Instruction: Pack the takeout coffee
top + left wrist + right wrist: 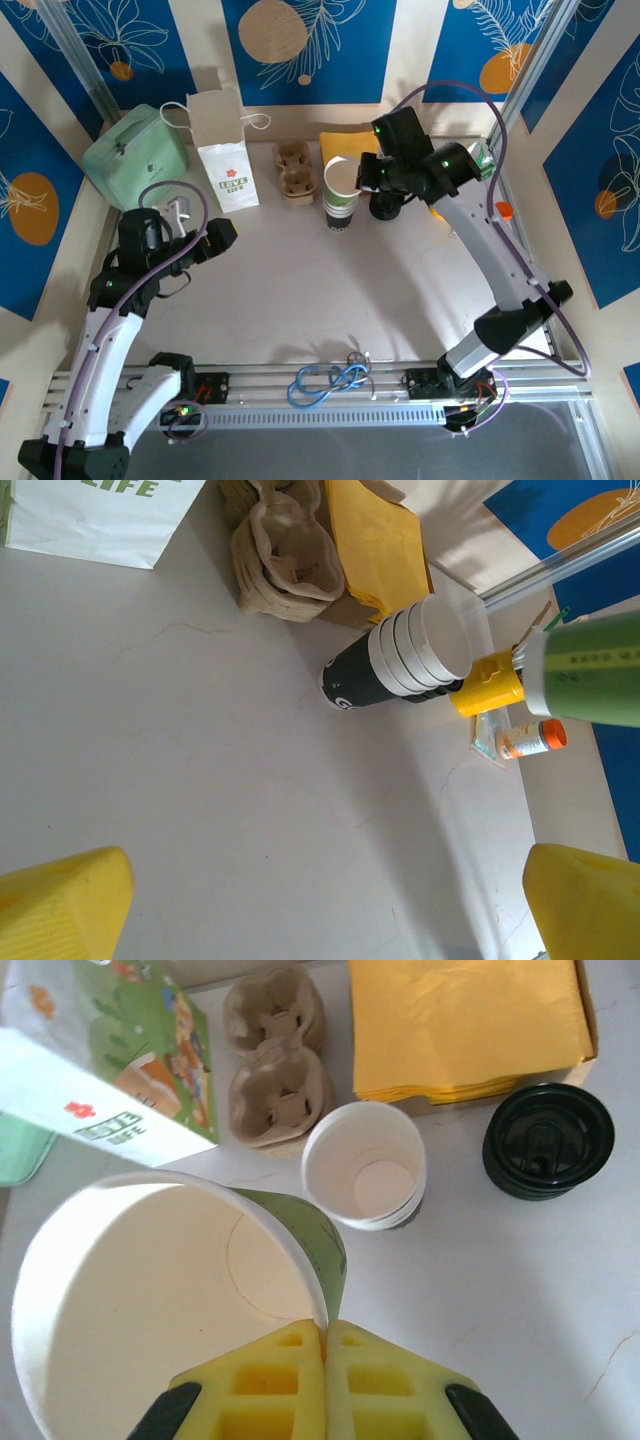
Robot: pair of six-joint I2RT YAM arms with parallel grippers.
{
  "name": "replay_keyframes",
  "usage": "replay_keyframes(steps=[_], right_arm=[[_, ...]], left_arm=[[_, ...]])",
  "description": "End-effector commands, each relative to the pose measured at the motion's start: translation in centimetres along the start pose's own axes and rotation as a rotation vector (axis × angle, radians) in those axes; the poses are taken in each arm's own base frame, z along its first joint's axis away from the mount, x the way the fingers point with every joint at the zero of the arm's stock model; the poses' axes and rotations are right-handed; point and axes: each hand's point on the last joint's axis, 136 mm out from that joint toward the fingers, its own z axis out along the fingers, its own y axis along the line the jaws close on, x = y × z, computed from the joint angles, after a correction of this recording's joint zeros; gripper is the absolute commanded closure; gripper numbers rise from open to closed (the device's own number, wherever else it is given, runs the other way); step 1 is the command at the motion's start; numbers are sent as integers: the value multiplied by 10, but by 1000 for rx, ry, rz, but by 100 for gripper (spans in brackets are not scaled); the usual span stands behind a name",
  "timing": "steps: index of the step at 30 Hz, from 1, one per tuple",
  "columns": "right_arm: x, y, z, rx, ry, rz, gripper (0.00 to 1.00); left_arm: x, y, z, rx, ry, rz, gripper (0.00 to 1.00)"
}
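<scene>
- Your right gripper (325, 1335) is pinched shut on the rim of one paper cup (150, 1290), just above the cup stack (365, 1175)
- Hold that cup level and aim for a well of the pulp carrier (275, 1060) beside the stack
- Your left gripper (322, 905) hangs wide open and empty; leave it aside

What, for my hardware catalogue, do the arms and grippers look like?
Both the left arm and right arm have white links, black joints and looping purple cables. The left gripper and right gripper carry yellow fingers.
</scene>
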Motion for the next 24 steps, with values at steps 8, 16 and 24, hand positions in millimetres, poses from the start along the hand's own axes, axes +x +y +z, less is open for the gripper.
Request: replay_keyframes(steps=[8,16,24], right_arm=[[79,-7,13,-35,132,-79,95],[147,-17,64,-1,234,-122,97],[186,-28,98,11,268,-103,97]], left_arm=[[6,2,1,7,8,12,1],[5,2,9,15,22,-9,2],[6,0,16,47,27,-29,2]])
